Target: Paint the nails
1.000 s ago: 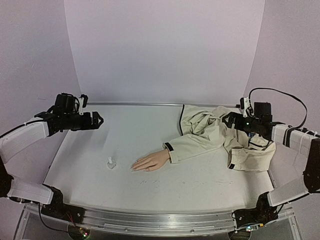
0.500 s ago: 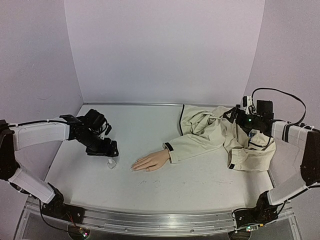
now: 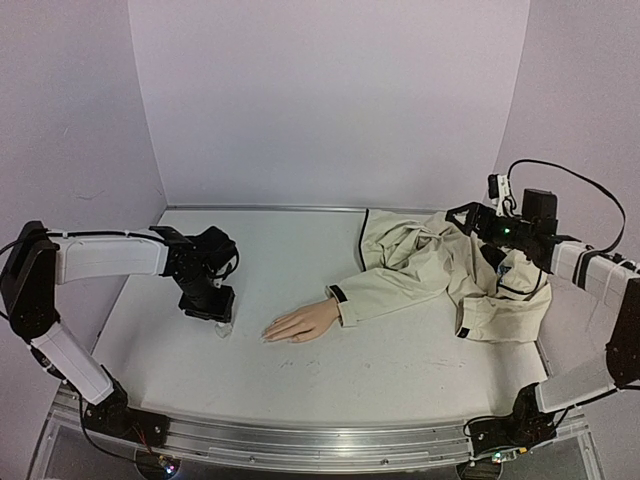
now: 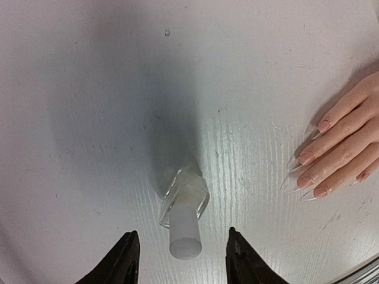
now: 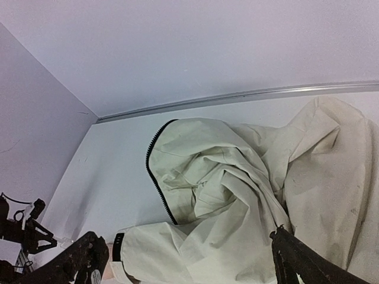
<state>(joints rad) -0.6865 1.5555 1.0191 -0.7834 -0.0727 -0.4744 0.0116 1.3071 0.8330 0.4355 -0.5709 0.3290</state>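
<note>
A pale mannequin hand (image 3: 300,323) lies flat on the white table, coming out of a beige sleeve (image 3: 385,292). Its nails (image 4: 306,158) show at the right of the left wrist view, fingers outstretched. A small clear bottle (image 4: 185,204) with a frosted cap stands just left of the fingertips (image 3: 222,327). My left gripper (image 4: 183,261) hangs directly over the bottle (image 3: 214,303), open, with one jaw on each side of the cap and a gap on both sides. My right gripper (image 5: 189,266) is wide open and empty, held above the jacket at the back right (image 3: 470,222).
The crumpled beige jacket (image 3: 440,262) with a black zip covers the right back of the table. A metal rail (image 3: 320,440) runs along the near edge. Lilac walls close in the back and both sides.
My left arm has swung from the back left down over the bottle, and its jaws have narrowed around the cap. The right arm has risen slightly.
</note>
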